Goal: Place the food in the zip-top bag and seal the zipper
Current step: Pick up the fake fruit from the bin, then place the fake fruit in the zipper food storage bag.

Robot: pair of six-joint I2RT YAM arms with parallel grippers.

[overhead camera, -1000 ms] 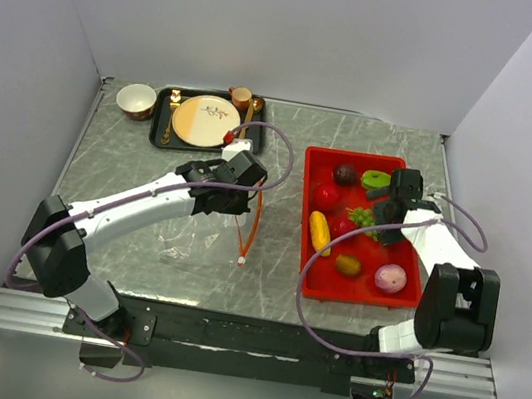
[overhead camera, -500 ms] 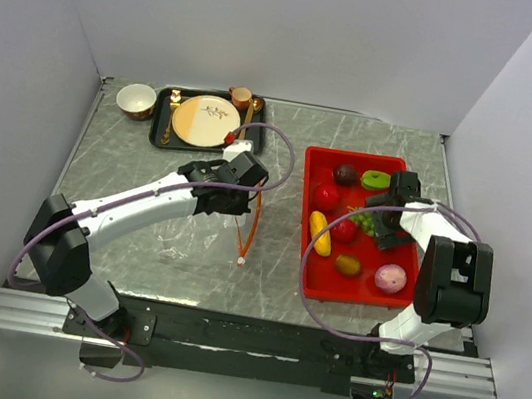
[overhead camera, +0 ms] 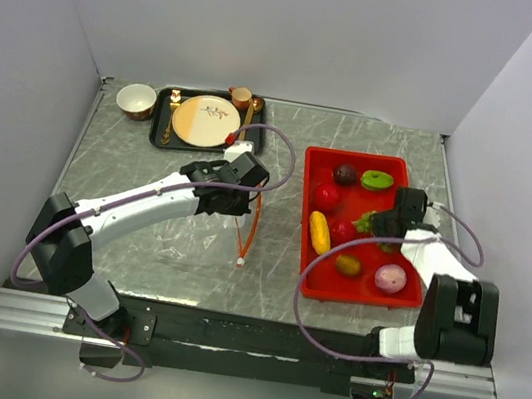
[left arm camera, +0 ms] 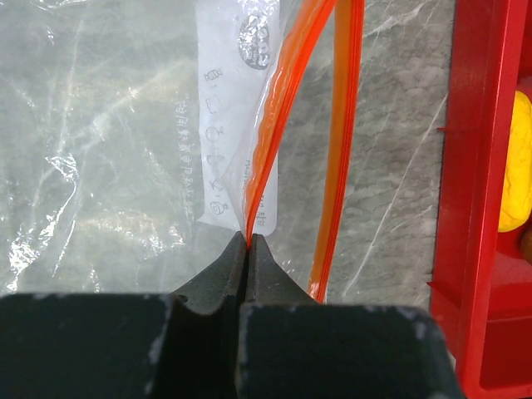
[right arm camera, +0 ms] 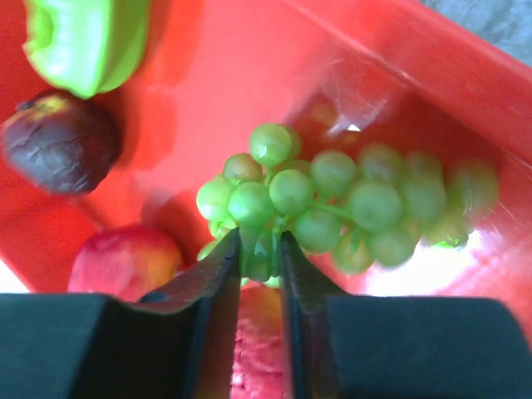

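Note:
The clear zip-top bag lies flat on the table, its orange-red zipper facing the red tray. My left gripper is shut on one lip of the zipper; the other lip runs free beside it. Inside the tray, my right gripper is shut on the near end of the green grape bunch. Around it lie a green piece, a dark purple one and a red one. From above, yellow, brownish-orange and pink-purple food also show.
A black tray at the back left holds a cream plate, a small cup and a gold spoon. A bowl stands beside it. White walls enclose the table on three sides.
My right gripper has dropped onto the grape bunch and its jaws have closed on it. The left arm and the bag have not moved.

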